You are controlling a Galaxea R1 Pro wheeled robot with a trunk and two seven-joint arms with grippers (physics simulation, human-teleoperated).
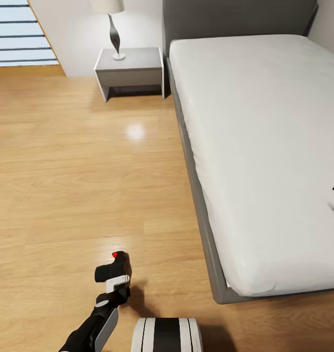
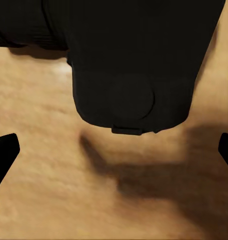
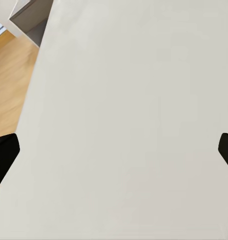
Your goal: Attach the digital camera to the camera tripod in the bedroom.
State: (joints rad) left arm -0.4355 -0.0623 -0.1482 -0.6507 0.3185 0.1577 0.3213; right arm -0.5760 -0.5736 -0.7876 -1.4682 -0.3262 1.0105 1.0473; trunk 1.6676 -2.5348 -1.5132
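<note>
Left gripper [image 2: 114, 155]: fingertips [image 2: 5, 150] spread wide, nothing pinched between them that I could see. The digital camera [image 2: 129, 60] sat just ahead of the wrist, a black boxy body above the wood floor [image 1: 64, 171] with its shadow beneath. I could not tell from the wrist view what was actually bearing it, as the contact was hidden. Right gripper [image 3: 114, 150]: also spread and empty, hanging over the mattress [image 1: 264, 146] at my 3 o'clock. Risk 1: with the fingers apart, any jolt from driving or a quick arm swing could drop the camera onto hard floor. Risk 2: the grey bed frame [image 1: 201, 215] ran close along my 1 to 2 o'clock, so turning the base right could clip its corner or drag the right arm across the bedding. Surface: light wood planks, glossy, with a glare spot at 12. Room: the bedroom, with pale walls, a nightstand [image 1: 130, 71] with a lamp [image 1: 113, 29] at 12 o'clock and a window [image 1: 18, 34] at 11. Next job, in my judgement, was finding the camera tripod.
</note>
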